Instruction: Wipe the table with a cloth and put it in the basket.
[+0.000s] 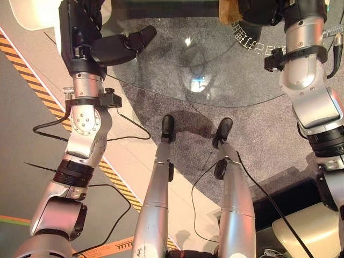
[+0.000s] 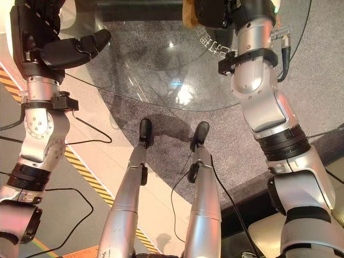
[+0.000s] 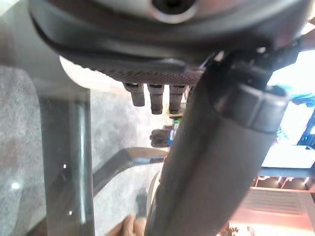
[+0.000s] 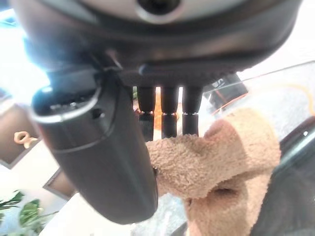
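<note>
Right hand [image 4: 98,142], fingers and thumb pinching a fuzzy tan cloth [image 4: 216,162], held over the round clear glass surface [image 1: 215,64] at its far edge. Left hand [image 1: 115,45], fingers relaxed, empty, above the surface's left rim.

Both eye views look steeply down from the head, onto the near rim of the round glass table [image 1: 215,75] and the grey carpet [image 1: 269,134] beneath it. They share that rim, the carpet and both forearms; the right eye sits slightly further right. The left wrist view looks along the left hand [image 3: 221,147] from very close, through the glass to the table's dark leg [image 3: 66,162]. The right wrist view looks along the right hand [image 4: 98,147], equally close, onto a tan cloth [image 4: 221,162].
</note>
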Motion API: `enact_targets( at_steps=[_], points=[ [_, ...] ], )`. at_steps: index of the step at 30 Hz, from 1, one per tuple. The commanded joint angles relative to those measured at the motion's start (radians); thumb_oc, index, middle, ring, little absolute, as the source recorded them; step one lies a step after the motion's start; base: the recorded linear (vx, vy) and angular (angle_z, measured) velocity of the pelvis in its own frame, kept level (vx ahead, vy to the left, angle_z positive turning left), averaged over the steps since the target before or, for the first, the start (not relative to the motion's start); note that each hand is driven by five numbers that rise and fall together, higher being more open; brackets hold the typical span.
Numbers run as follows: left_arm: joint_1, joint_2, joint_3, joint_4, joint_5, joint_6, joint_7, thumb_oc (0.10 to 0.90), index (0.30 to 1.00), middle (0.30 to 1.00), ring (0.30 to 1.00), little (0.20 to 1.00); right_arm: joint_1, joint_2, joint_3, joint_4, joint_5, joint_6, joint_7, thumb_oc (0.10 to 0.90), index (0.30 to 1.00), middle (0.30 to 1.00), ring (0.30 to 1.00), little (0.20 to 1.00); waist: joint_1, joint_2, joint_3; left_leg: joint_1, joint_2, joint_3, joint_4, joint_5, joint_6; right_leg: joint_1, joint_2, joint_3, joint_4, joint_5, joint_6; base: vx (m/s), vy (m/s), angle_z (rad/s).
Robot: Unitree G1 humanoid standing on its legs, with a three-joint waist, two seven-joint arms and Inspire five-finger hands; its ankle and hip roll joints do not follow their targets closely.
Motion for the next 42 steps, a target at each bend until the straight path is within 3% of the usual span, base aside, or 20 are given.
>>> enact_targets(
  at_steps=[1,23,42],
  points=[
    [-0.029,0.01,0.07,-0.138,0.071,-0.057,-0.017,0.8,0.9,0.9,0.9,0.9,-0.052,0.011,-0.063,-0.223,-0.051,-0.155,0.001,0.1,0.3,0.3,0.3,0.2,0.002,-0.006,-0.025,-0.015,-0.004,0.073,0.079,-0.039,0.058,0.056,0.063,0.066,-0.013,0.005,0.028,0.0,0.0,0.0],
    [-0.053,-0.017,0.047,-0.159,0.115,-0.028,-0.005,0.8,0.9,0.9,0.9,0.9,0.004,0.053,-0.109,-0.353,0.135,-0.253,0.127,0.1,0.3,0.3,0.3,0.2,-0.018,-0.022,-0.025,-0.007,0.002,0.076,0.074,-0.032,0.056,0.06,0.07,0.074,-0.015,0.015,0.032,0.0,-0.001,0.0],
    [-0.104,-0.037,0.007,-0.138,0.146,-0.012,-0.021,0.8,0.9,0.9,0.9,0.9,0.004,0.107,-0.085,-0.376,0.405,-0.271,0.275,0.1,0.3,0.3,0.3,0.2,-0.026,-0.035,-0.025,0.003,0.006,0.074,0.066,-0.024,0.053,0.07,0.074,0.072,-0.024,0.021,0.03,0.0,0.0,0.0]
  ],
)
